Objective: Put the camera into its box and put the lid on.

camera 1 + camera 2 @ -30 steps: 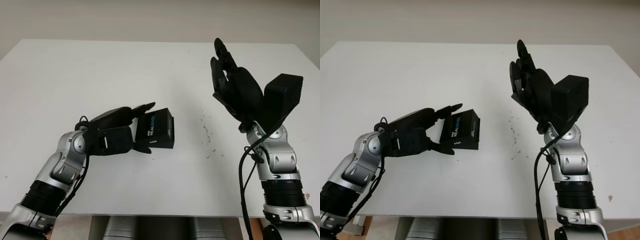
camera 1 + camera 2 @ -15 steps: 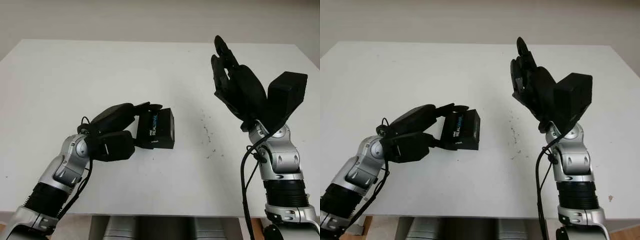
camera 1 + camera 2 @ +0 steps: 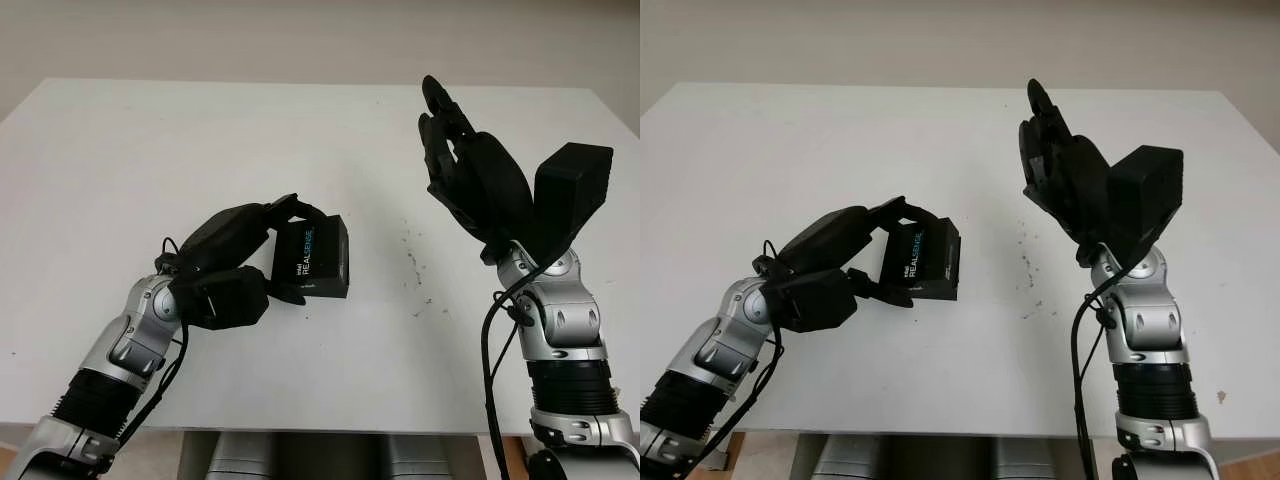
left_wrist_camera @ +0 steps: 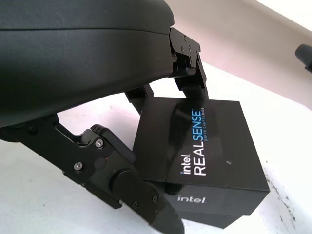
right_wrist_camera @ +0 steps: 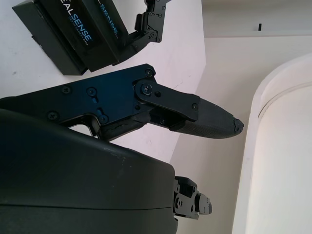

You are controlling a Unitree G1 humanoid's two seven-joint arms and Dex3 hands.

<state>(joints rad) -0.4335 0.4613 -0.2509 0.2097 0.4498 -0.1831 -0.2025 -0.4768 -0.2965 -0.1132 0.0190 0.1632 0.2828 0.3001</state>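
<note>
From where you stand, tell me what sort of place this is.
Probably a robot test bench in a lab or workshop: a bare white table against a plain wall, a black boxed depth camera that the left hand is closing on, and the open right hand raised above the table.

We see a matt black cardboard box [image 3: 312, 259] with glossy print, on a smooth matt white bench [image 3: 200, 140].
</note>
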